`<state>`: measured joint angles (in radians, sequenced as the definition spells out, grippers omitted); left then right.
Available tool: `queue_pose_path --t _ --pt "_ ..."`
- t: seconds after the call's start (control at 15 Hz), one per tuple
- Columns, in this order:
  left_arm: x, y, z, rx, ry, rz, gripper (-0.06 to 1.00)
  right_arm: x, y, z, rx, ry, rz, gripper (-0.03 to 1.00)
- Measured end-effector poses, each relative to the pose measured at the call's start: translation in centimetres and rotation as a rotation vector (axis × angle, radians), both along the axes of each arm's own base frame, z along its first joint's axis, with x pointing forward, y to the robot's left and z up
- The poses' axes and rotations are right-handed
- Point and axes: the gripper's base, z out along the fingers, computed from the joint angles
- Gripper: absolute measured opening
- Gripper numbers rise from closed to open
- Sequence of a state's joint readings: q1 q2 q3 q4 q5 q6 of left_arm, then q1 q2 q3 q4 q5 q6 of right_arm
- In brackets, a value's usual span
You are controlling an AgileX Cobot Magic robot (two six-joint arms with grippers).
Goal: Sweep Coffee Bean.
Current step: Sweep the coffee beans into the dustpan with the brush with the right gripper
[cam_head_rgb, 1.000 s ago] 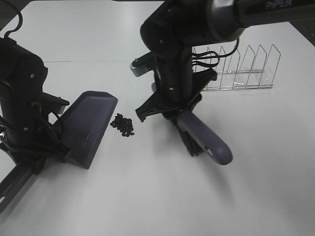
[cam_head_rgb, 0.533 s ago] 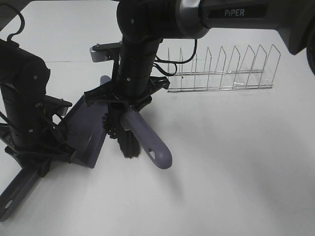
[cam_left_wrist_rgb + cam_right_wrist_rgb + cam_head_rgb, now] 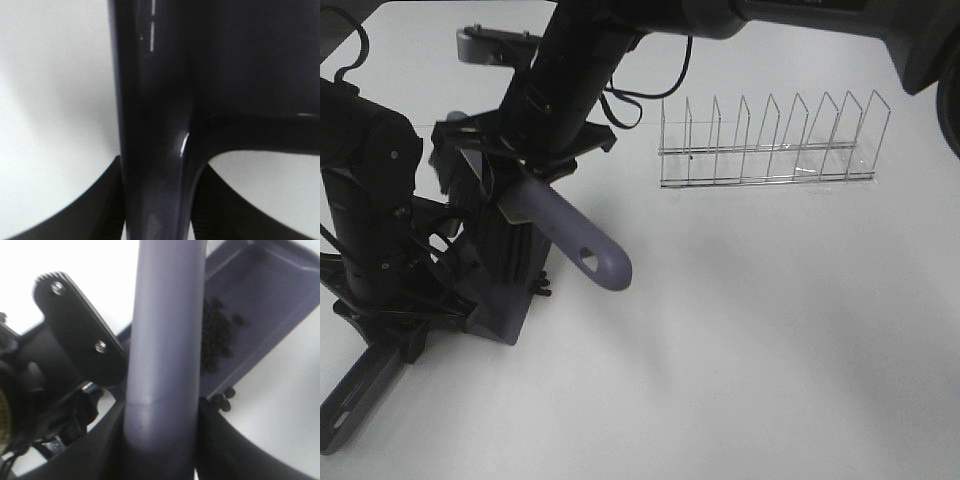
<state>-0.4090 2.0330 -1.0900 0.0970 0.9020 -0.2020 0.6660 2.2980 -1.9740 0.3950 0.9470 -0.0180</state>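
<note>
Coffee beans [image 3: 217, 335] lie mostly in the dustpan [image 3: 265, 280], a few strays on the counter [image 3: 280, 405] at its lip. They look light, hard and prone to roll, so sweep rather than pinch. Left gripper [image 3: 157, 215] clamps the dustpan, right gripper [image 3: 160, 450] the brush [image 3: 165, 340].

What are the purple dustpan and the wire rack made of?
The purple scoop-shaped dustpan looks like smooth moulded plastic; glossy light streaks show on it. The silvery wire divider rack is probably thin metal rod, from its bright, fine upright loops.
</note>
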Motion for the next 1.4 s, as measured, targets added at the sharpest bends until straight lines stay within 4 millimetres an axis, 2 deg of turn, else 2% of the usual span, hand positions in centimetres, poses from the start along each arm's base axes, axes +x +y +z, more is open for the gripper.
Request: queue_pose_path --t 0.07,0.13,0.27,0.4,0.67,0.73,1.0,1.2,1.4 --pt "0.0 0.0 0.0 0.000 0.003 0.002 0.33 0.8 -0.5 1.3 0.026 -0.010 -0.007 0.32" --pt "0.0 0.0 0.0 -0.002 0.004 0.004 0.33 2.2 -2.6 4.1 0.026 -0.048 -0.022 0.32" --pt "-0.1 0.0 0.0 -0.002 0.005 0.006 0.33 3.0 -5.6 6.6 -0.048 -0.111 -0.042 0.32" --pt "-0.1 0.0 0.0 -0.003 0.006 0.006 0.33 2.6 -7.7 9.3 -0.141 -0.167 -0.066 0.32" --pt "-0.2 0.2 0.0 0.024 0.025 -0.009 0.33 1.5 -10.4 12.7 -0.292 -0.252 -0.152 0.32" --pt "-0.3 0.3 -0.1 0.040 0.038 -0.015 0.33 1.2 -10.9 12.4 -0.327 -0.248 -0.170 0.32" --pt "-0.4 0.4 0.0 0.051 0.044 -0.012 0.33 -1.9 -10.8 2.9 -0.488 -0.026 -0.171 0.32" --pt "-0.4 0.3 0.0 0.039 0.049 0.002 0.33 -3.5 -7.3 -2.9 -0.427 -0.033 -0.180 0.32" --pt "-0.4 0.3 0.0 0.038 0.050 0.005 0.33 -4.1 -3.9 -5.2 -0.336 -0.047 -0.162 0.32"
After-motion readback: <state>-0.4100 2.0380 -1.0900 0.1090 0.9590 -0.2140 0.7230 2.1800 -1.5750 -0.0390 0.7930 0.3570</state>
